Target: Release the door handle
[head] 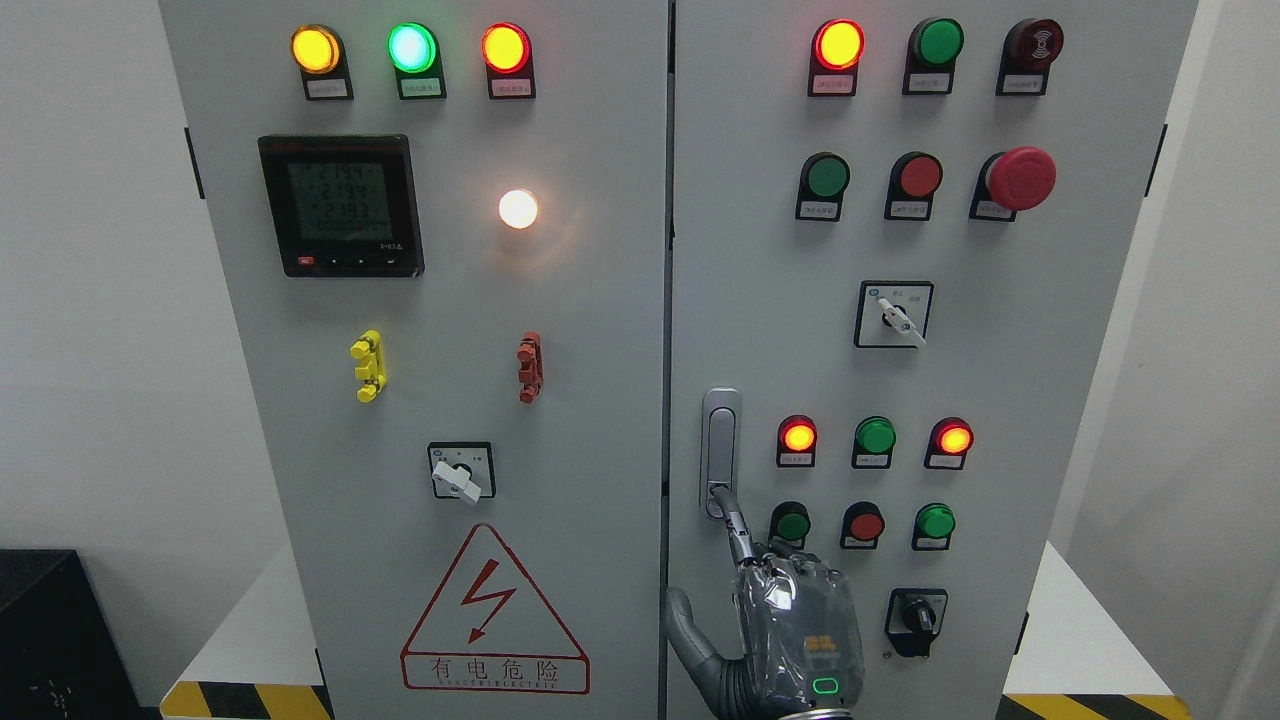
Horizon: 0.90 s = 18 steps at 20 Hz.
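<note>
Standing between white walls on a pale plinth edged with hazard striping (245, 700), filling nearly the whole view: a grey electrical cabinet (600, 300) with two doors, lamps glowing, a meter (340, 205) lit on the left door and a warning triangle (492, 610) below it. Sitting upright on the right door (1000, 400), just beside the seam between the doors: the door handle (721, 440), a slim silver lever lying flush in its recess, apparently closed. Rising from the bottom edge right of the middle: the right hand (800, 630), back toward the camera, holding nothing. Pointing up and slightly leftward with the index finger (738, 525), its tip touching or all but touching the handle's lower end, near the green button (791, 524). Jutting out to the left, well clear of the lever: the thumb (685, 620). Probably folding the other fingers behind the palm, though hard to tell from this angle. No wrapping around the lever, no pinching of it. Judging by that, nearing the end of the release: grip already let go, only a fingertip's contact remaining. Left to do, by this reading: lifting that fingertip off and drawing the hand down and away from the door. Not showing anywhere: the left arm.
</note>
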Available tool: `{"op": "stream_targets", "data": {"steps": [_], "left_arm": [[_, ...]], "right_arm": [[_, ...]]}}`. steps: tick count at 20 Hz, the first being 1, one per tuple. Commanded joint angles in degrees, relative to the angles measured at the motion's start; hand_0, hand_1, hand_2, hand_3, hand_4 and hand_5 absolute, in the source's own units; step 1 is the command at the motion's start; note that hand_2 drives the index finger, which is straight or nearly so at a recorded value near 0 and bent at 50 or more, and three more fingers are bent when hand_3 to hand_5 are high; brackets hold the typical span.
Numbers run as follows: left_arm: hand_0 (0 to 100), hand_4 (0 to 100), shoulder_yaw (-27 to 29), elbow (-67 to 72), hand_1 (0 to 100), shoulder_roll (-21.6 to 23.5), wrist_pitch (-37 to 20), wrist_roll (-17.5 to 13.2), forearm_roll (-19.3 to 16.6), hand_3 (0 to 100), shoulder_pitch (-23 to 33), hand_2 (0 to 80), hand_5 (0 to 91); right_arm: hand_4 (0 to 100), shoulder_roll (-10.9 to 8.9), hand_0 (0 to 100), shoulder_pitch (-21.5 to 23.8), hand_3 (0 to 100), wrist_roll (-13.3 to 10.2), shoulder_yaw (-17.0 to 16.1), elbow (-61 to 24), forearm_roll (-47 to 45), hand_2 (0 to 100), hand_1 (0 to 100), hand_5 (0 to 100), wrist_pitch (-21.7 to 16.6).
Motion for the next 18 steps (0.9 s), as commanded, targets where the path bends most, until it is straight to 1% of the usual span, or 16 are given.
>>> {"op": "stream_targets", "data": {"steps": [1,4,18], "left_arm": [[0,0,0.0,0.0,0,0.0,0.06,-0.02,0.0,10,0.0,4.5,0.0],[0,0,0.0,0.0,0,0.0,-0.02,-0.02,0.0,10,0.0,4.5,0.0],[0,0,0.0,0.0,0,0.0,-0.02,-0.02,0.0,11,0.0,4.5,0.0]], "right_arm": [[72,0.0,40,-0.36,78,0.01,-0.08,0.98,-0.05,0,23,71,0.03],[72,0.0,40,-0.36,79,0.8,-0.08,0.98,-0.05,0,23,71,0.03],[72,0.0,40,-0.27,79,0.8,0.09,1.95,-0.05,0,23,70,0.03]]}}
